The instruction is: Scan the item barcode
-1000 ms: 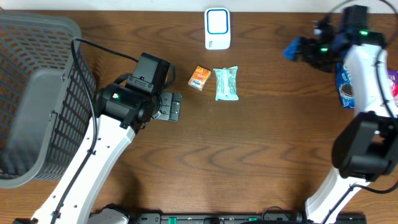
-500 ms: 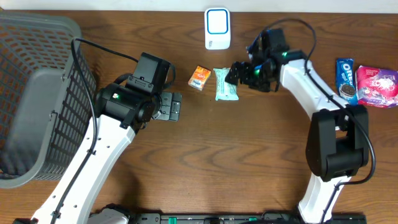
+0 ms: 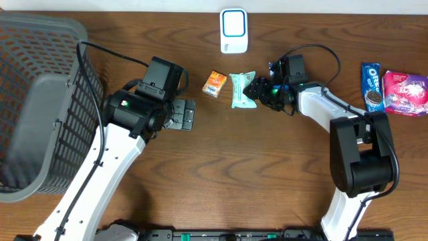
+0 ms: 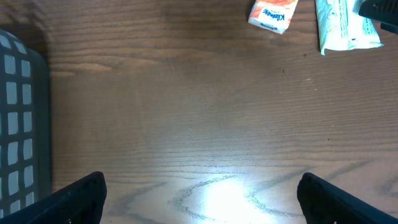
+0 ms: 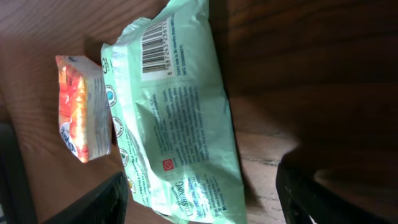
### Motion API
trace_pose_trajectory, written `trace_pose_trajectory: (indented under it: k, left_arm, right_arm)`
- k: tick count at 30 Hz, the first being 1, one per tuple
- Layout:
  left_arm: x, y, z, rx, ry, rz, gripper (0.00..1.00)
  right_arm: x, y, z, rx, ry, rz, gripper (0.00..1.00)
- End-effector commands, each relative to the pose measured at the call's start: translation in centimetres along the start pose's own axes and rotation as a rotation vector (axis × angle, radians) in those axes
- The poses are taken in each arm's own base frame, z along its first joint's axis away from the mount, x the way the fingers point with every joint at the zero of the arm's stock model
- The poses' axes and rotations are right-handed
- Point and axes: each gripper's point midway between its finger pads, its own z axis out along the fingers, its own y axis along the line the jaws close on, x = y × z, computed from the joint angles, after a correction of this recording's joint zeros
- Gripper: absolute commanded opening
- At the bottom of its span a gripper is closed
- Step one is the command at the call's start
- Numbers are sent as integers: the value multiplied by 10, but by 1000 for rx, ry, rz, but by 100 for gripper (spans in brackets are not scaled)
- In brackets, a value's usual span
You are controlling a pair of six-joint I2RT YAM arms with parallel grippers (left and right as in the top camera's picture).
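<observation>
My right gripper (image 5: 200, 186) hangs low over the table (image 3: 267, 167) with its jaws apart, one finger on each side of the near end of the green pack (image 5: 177, 124). The finger (image 5: 109, 199) on the orange pack's side sits just beside the green pack's edge; I cannot tell whether it touches. The other finger stands clear of it. Nothing is clamped.

The green pack lies flat on the wood with its printed back up. The barcode (image 5: 163, 42) shows at the end away from my fingers. From overhead, the pack (image 3: 243, 90) lies near the middle of the table, with my right gripper (image 3: 257, 90) at its right edge. The orange pack (image 3: 215, 84) is just beside it on the left, apart from it. The scanner (image 3: 234, 31) stands beyond both, at the table's far edge.

My left gripper (image 4: 202, 199) is spread wide over bare wood, holding nothing, left of the orange pack. The basket (image 3: 33, 100) fills the far left. A blue pack (image 3: 371, 87) and a pink bag (image 3: 404, 92) lie side by side at the far right.
</observation>
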Motion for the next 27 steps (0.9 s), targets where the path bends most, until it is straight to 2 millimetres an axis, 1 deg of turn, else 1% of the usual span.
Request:
trace_pose_trajectory:
  k: [1,4,6,7,8,9,10,11,12,14,15,16,17,20,23,25,27]
  left_arm:
    - [1,2,1,-11,5,-13,98]
    - [1,2,1,-11,5,-13,98]
    - [1,2,1,-11,5,-13,98]
    - [1,2,1,-11,5,-13,98]
    - [1,2,1,-11,5,-13,98]
    - [1,2,1,-11,5,-13,98]
    - [1,2,1,-11,5,-13,98]
    - [1,2,1,-11,5,-13,98]
    - [1,2,1,-11,5,-13,98]
    - [1,2,1,-11,5,-13,98]
    - [1,2,1,-11,5,-13,98]
    - [1,2,1,-11,5,-13,98]
    - [1,2,1,-11,5,-13,98]
    - [1,2,1,-11,5,-13,98]
    - [1,2,1,-11,5,-13,98]
    - [1,2,1,-11,5,-13,98]
    - [1,2,1,-11,5,-13,98]
  right_arm:
    - [31,-17,18,62,68,51,73]
    - [37,-17,26,76,75,48,71]
    - [44,-30,37,130,81,74,71]
    - [45,-32,40,134,86,76,71]
    - [51,-42,47,148,109,91,66]
    - [53,-45,49,153,116,96,59]
    - [56,-49,51,162,127,102,46]
    - [57,-50,52,164,129,103,39]
    - [57,-51,52,166,131,105,28]
    - [55,-49,50,160,128,104,17]
    - [54,-48,50,157,126,105,13]
    - [52,-47,49,149,126,106,5]
    - [51,-45,49,136,129,102,1]
    - [46,-37,44,84,142,116,1]
    - [38,-36,32,80,134,124,1]
    - [31,-36,18,91,113,106,1]
    - [20,-37,-4,135,69,95,1]
